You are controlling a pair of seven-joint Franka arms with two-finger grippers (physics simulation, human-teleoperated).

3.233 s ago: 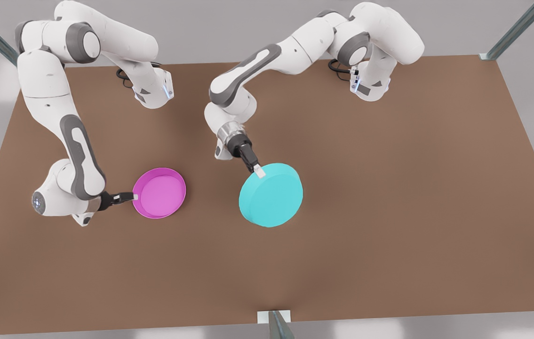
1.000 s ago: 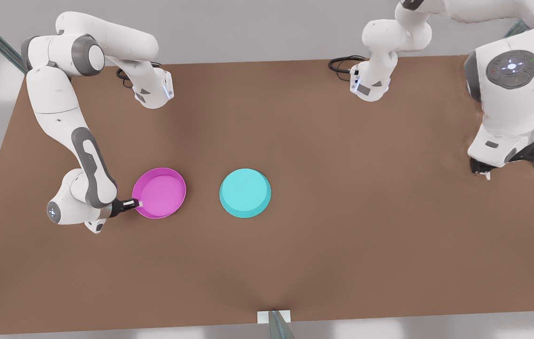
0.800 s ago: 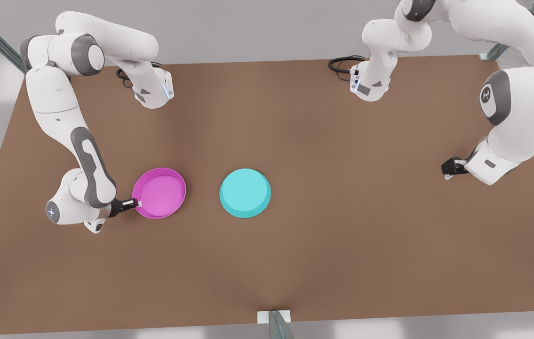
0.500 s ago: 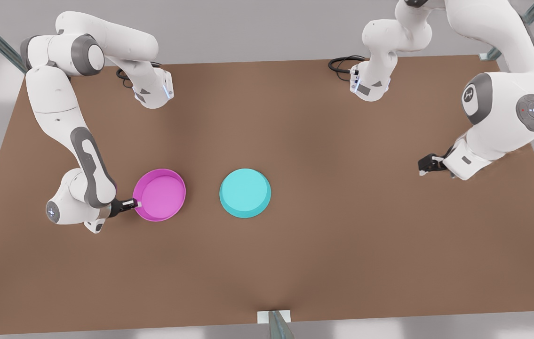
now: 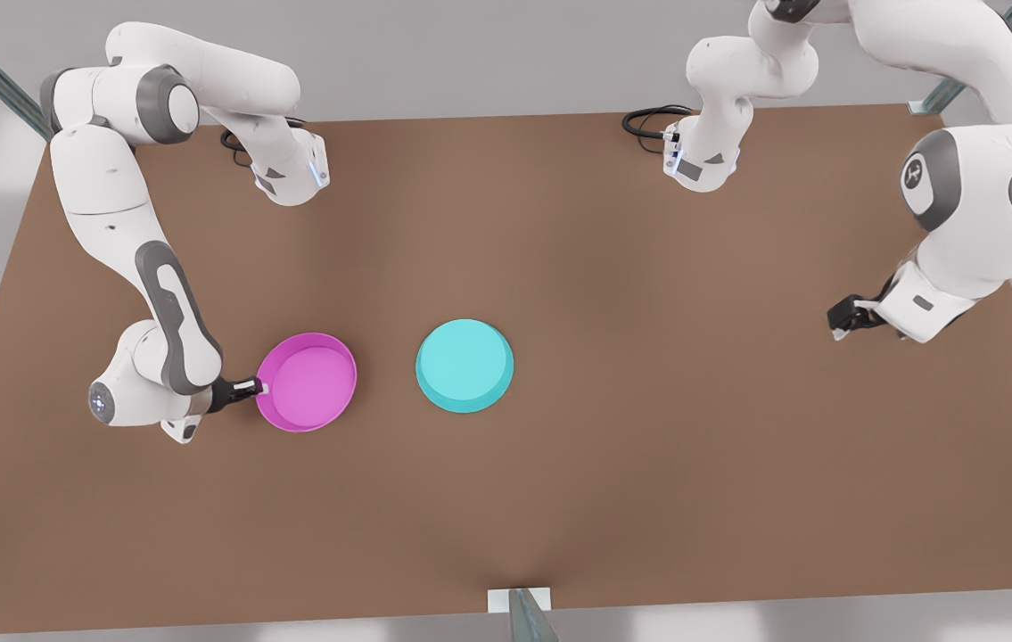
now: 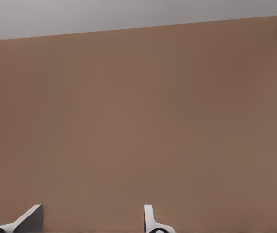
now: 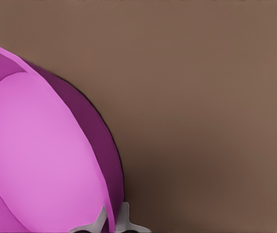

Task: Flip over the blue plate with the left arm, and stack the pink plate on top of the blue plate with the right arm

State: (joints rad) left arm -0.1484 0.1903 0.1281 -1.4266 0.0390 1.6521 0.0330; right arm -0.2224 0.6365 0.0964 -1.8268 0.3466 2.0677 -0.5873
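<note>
Right gripper (image 5: 261, 386) pinching rim of pink plate (image 5: 308, 382), open side up, at front view's left; blue plate (image 5: 464, 366) base-up mid-table (image 5: 648, 446), just beside; left gripper (image 5: 837, 323) spread, unladen, far right

Brown counter (image 6: 138, 121) spans most of the left wrist picture, grey beyond its far edge. The left pincer (image 6: 91, 221) hangs above it, its two pale fingertips (image 6: 150, 219) spread apart.

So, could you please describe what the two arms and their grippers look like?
Both arms are glossy white with grey joint caps and grey inlays. The right gripper and left gripper are black with pale fingertips. Black cables coil at the bases, which carry small blue lights.
</note>
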